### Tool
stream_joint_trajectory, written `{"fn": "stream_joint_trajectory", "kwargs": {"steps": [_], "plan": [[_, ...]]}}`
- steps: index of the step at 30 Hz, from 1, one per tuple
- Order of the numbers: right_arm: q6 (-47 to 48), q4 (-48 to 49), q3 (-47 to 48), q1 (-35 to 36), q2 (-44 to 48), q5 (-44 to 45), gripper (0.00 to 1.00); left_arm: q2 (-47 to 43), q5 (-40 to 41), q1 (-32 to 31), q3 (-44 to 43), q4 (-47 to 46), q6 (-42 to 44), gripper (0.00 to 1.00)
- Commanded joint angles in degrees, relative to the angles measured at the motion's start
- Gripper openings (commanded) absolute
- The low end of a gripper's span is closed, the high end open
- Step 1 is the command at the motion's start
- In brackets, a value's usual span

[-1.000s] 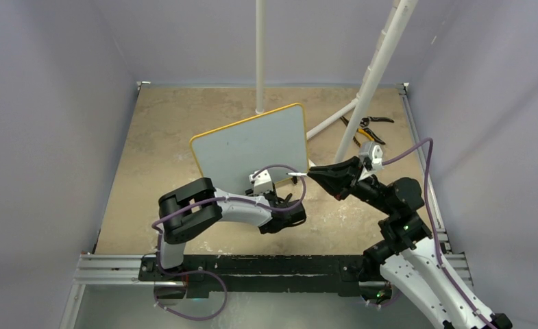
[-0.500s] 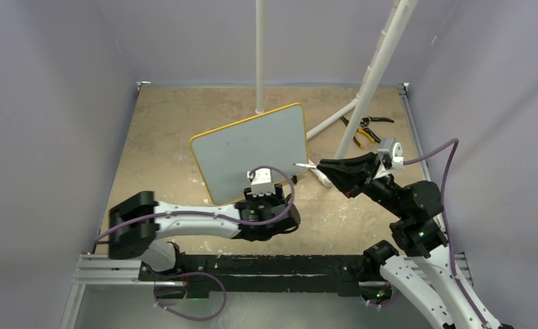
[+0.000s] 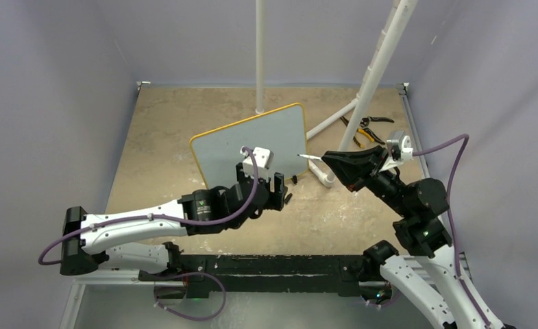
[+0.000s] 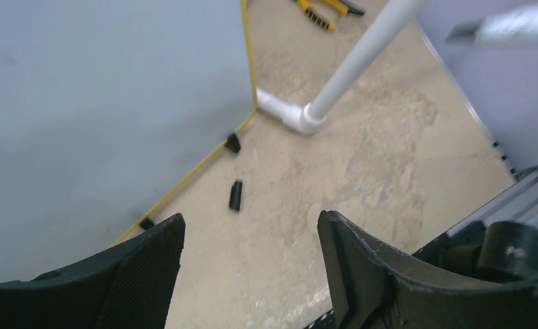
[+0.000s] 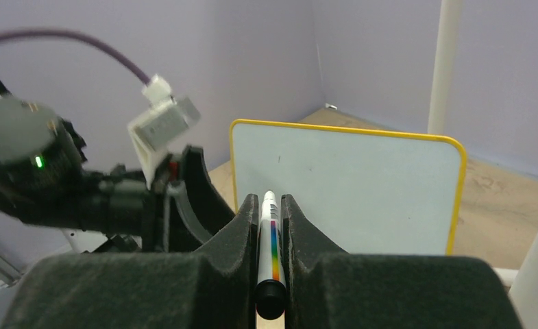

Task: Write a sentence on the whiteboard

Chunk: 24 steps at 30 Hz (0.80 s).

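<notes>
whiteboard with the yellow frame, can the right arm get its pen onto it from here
Probably yes: the right end effector is shut on the white rainbow-striped pen, whose tip points at the pale, yellow-framed whiteboard, with nothing visible between them.

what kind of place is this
Probably a robot lab test cell: plain lilac walls box in the tabletop, two arms are bolted to a metal rail, and white pipes stand behind.

White-shelled arms (image 3: 142, 223) with black joints, purple cables (image 3: 451, 164) looping to small white wrist camera boxes (image 3: 260, 156), matte black gripper fingers (image 4: 362, 274) with scuffed edges, green indicator light (image 5: 38, 162)
</notes>
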State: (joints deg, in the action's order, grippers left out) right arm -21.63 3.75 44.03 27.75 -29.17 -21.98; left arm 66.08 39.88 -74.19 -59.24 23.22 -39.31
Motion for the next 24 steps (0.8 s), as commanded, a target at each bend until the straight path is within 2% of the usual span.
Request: {"fn": "stream_joint_trajectory", "kwargs": {"steps": [1, 3, 6, 9, 13, 19, 22, 24], "plan": [[-0.25, -1.3, 4.01, 0.27, -2.59, 2.07, 0.0, -2.04, -14.81, 8.96, -10.78, 1.04, 16.01, 0.7], [0.11, -1.51, 4.3, 0.21, -3.23, 2.18, 0.0, -1.5, -21.81, 14.5, -15.38, 2.57, 20.12, 0.71], [0.59, -0.84, 4.14, 0.22, -4.04, 2.29, 0.0, 0.85, -26.99, 19.87, -22.11, 6.8, 24.83, 0.71], [0.2, 0.37, 3.64, 0.23, -4.89, 1.5, 0.0, 3.17, -37.29, 30.11, -25.33, 7.87, 27.01, 0.71], [-0.74, 2.33, 2.82, 0.29, -5.57, 1.01, 0.0, 4.26, -51.27, 45.65, -23.33, 4.07, 25.86, 0.71], [0.98, 1.41, 4.04, 0.28, -8.14, 0.21, 0.0, -0.5, -62.43, 64.7, -15.69, -0.77, 23.49, 0.72], [1.51, 3.11, 2.96, 0.29, -9.21, -0.83, 0.0, -4.02, -64.14, 70.92, -11.16, -0.53, 22.53, 0.72], [1.67, 4.36, 2.14, 0.29, -9.94, -1.17, 0.0, -6.7, -64.52, 72.17, -7.96, -1.39, 21.62, 0.72]]}}
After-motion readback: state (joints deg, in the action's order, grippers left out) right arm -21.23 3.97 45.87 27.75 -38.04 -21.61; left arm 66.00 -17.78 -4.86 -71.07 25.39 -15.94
